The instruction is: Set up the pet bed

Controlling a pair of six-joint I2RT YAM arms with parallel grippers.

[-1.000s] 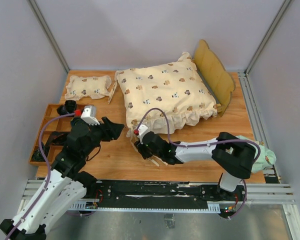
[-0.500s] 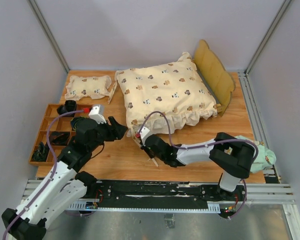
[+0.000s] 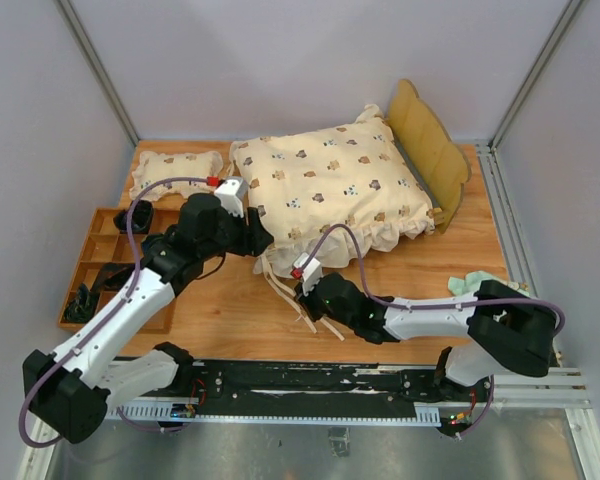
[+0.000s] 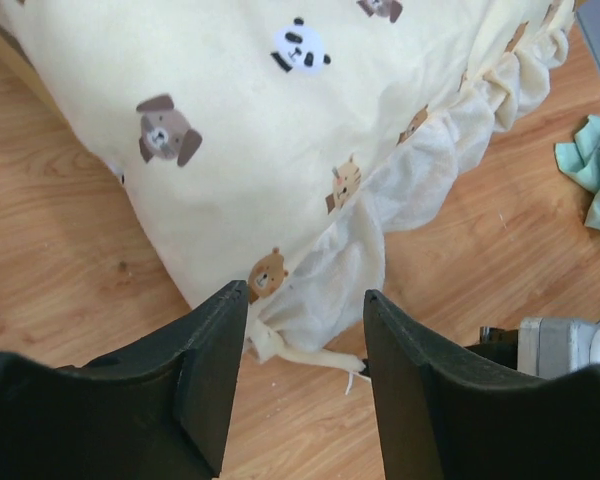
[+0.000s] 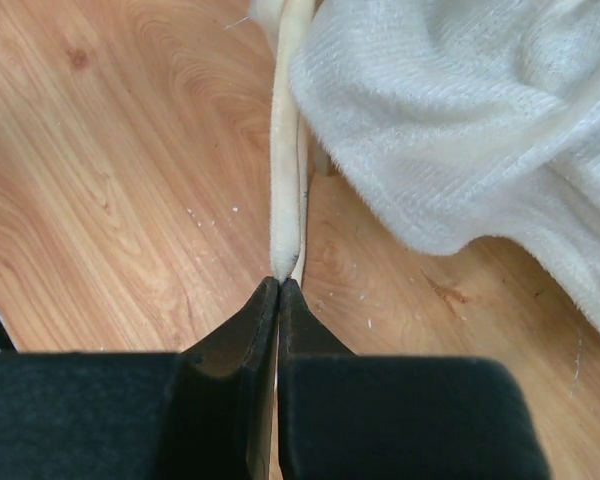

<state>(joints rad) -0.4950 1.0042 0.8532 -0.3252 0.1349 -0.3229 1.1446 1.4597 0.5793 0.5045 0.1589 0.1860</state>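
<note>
The right gripper (image 5: 279, 283) has snapped shut on the tie string (image 5: 286, 150), while the left gripper (image 4: 305, 305), half-wide, has swung to the quilt (image 4: 280, 120) at its seven-o'clock corner.

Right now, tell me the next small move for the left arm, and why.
Probably close the left gripper on the quilt's ruffled corner. Its jaws stand open on either side of that corner, and the right gripper is shut on a cream tie trailing from it, so a second grip would likely let both arms lift the quilt.
</note>
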